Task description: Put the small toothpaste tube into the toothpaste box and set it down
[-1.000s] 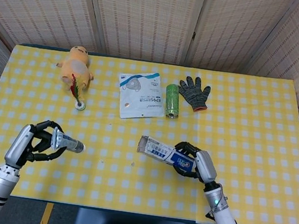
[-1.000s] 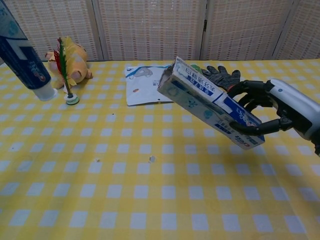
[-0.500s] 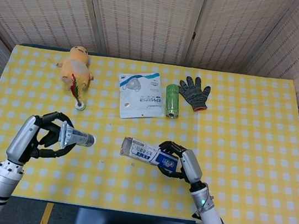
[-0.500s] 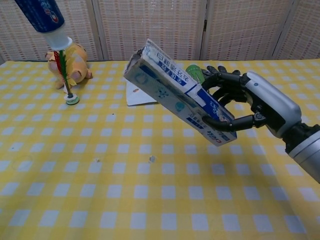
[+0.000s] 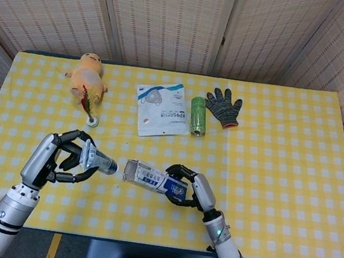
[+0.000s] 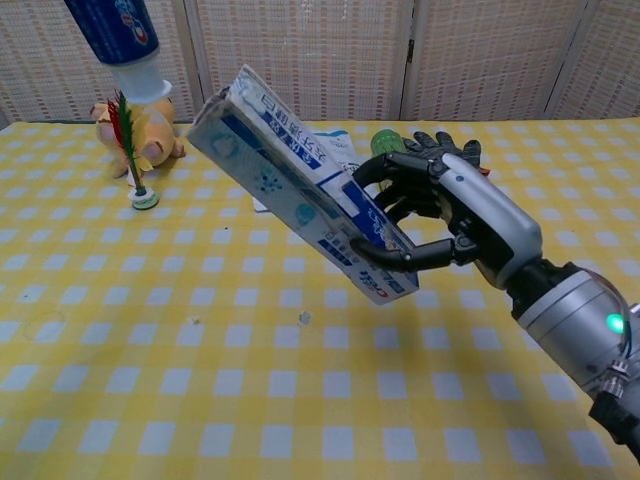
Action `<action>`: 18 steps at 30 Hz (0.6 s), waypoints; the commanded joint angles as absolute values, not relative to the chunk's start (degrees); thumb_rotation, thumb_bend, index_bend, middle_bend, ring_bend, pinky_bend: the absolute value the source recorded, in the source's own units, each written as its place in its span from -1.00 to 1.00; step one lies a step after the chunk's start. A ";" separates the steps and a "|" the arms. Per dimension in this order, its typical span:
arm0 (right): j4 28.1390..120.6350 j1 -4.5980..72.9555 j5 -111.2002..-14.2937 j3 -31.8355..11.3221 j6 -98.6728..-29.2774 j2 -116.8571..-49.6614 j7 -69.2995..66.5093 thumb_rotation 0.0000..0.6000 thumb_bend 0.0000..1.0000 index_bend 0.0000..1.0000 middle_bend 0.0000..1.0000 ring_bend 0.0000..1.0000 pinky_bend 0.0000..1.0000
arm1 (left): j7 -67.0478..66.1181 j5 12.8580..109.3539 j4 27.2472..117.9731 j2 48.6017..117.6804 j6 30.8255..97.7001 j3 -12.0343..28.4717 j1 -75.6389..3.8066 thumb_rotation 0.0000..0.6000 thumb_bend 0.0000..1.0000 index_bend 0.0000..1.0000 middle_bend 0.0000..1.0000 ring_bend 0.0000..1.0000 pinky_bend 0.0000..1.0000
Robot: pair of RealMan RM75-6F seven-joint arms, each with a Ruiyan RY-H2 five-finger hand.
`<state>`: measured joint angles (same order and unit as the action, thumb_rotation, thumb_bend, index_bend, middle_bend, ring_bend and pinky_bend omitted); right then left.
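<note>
My left hand (image 5: 65, 157) grips the small toothpaste tube (image 5: 99, 160), blue and white, cap end pointing right; in the chest view the toothpaste tube (image 6: 124, 40) hangs at the top left, cap down. My right hand (image 5: 184, 187) holds the white and blue toothpaste box (image 5: 147, 176) tilted above the table, its open end toward the tube's cap, a small gap between them. In the chest view the toothpaste box (image 6: 300, 200) slants up-left out of my right hand (image 6: 440, 215).
At the far side of the yellow checked table (image 5: 284, 151) lie a plush toy (image 5: 88, 77), a red feather shuttlecock (image 5: 91, 114), a mask packet (image 5: 161, 108), a green can (image 5: 197, 115) and a grey glove (image 5: 224, 105).
Both hands have moved toward each other. The box has travelled left and the tube right, so the cap and the box's open end are now almost together.
</note>
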<state>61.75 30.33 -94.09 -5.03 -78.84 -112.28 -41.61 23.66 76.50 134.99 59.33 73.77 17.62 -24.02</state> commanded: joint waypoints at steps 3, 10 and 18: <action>61.92 30.88 -94.47 -5.09 -79.32 -113.19 -41.85 1.00 -0.38 -0.06 -0.28 -0.15 -0.07 | 24.25 74.98 134.99 59.79 72.99 18.46 -25.15 1.00 0.04 0.63 1.00 1.00 1.00; 61.47 31.25 -94.15 -5.28 -79.55 -114.41 -43.12 1.00 -0.38 -0.06 -0.28 -0.14 -0.07 | 21.93 75.33 134.99 62.17 73.73 18.74 -26.20 1.00 0.04 0.63 1.00 1.00 1.00; 59.84 31.42 -93.75 -5.23 -79.79 -116.25 -45.85 1.00 -0.38 -0.06 -0.28 -0.14 -0.07 | 19.84 75.84 134.99 65.04 74.04 18.11 -27.06 1.00 0.04 0.63 1.00 1.00 1.00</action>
<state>59.92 31.38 -93.79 -5.28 -79.79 -116.10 -45.61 19.89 75.73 134.99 64.87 73.98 18.23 -26.99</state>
